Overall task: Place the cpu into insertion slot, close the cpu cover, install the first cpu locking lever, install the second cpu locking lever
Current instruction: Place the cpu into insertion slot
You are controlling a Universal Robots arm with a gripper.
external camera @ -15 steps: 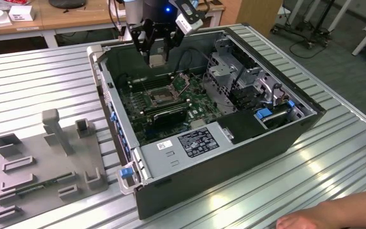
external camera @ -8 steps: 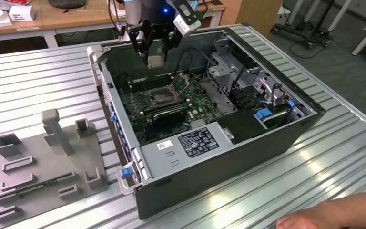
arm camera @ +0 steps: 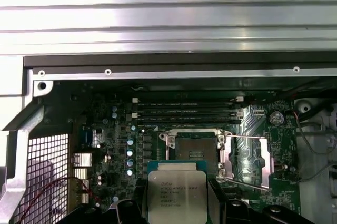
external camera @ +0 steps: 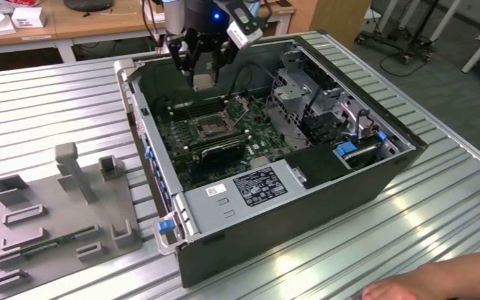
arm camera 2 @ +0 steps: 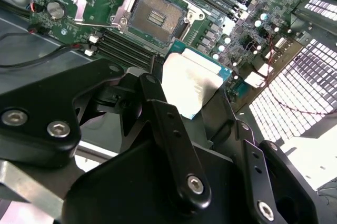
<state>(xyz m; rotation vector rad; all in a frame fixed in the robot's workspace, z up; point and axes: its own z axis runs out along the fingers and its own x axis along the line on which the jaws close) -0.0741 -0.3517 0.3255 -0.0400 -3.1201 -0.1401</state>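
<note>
In the exterior view, the fingers (external camera: 192, 59) of the one arm hung over the open case (external camera: 307, 206), which sat on the worktop (external camera: 57, 100). They were clamped on the cpu (external camera: 204, 80). It hung at their tips, up in the air, and touched nothing else. The slot (external camera: 215, 127) lay on the green board (external camera: 257, 140), below the fingers and a little past their tips. It was well apart from the cpu. The gap between the two ran mostly downward, I think.

In the second wrist view, two black fingers (arm camera 2: 163, 124) pinched the cpu (arm camera 2: 195, 84) by two opposite edges, one finger on each side. Its shiny face was turned up, away from the board. The slot (arm camera 2: 155, 17) lay out beyond the fingertips. Its dark middle was bare, with nothing in it.

In the first wrist view, the cpu (arm camera: 176, 195) sat between the fingers (arm camera: 217, 203) with its printed face turned toward the camera. The slot (arm camera: 195, 147) was just ahead of the fingertips and lower down. The cpu looked nearly square, so I could not pick a long side. Its edges ran the same way as the slot's edges, so it seemed turned about right for the slot. Its middle looked a bit off to one side of the slot's middle.
</note>
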